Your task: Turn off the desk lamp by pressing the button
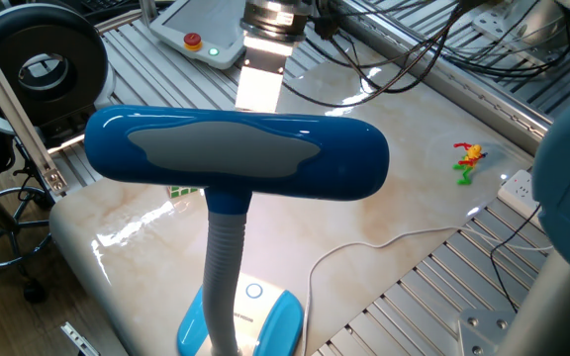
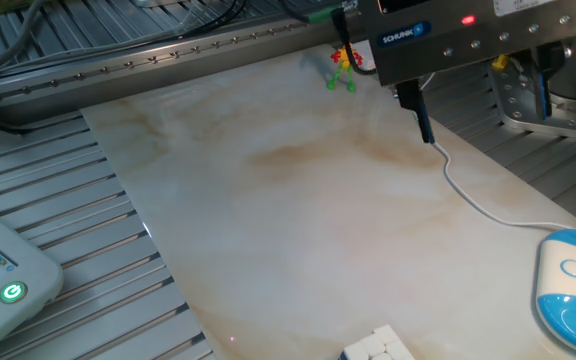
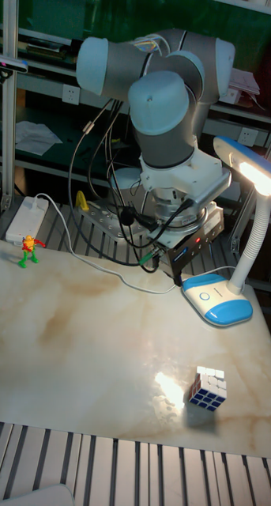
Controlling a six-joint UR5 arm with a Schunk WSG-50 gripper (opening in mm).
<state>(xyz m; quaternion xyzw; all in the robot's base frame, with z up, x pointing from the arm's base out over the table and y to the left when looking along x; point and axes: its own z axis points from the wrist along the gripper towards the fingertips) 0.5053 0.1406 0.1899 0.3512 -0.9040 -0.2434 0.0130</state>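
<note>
Desk lamp (image 3: pixel 244 198) lit, at table (image 3: pixel 88 340) edge. Button (image 3: pixel 205 296) on its base. Gripper (image 2: pixel 423 125) hovers above marble near the cord (image 2: pixel 468 195); fingers are open and empty.

Lamp-lit glare on glossy tabletop (image 3: pixel 171 391)

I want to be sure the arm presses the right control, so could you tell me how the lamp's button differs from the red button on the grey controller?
The button is white with a thin blue ring; the red button is solid red. The button sits on the desk lamp base, near the camera in one fixed view; the red button sits on the grey controller at the far edge. Both are small and round.
</note>
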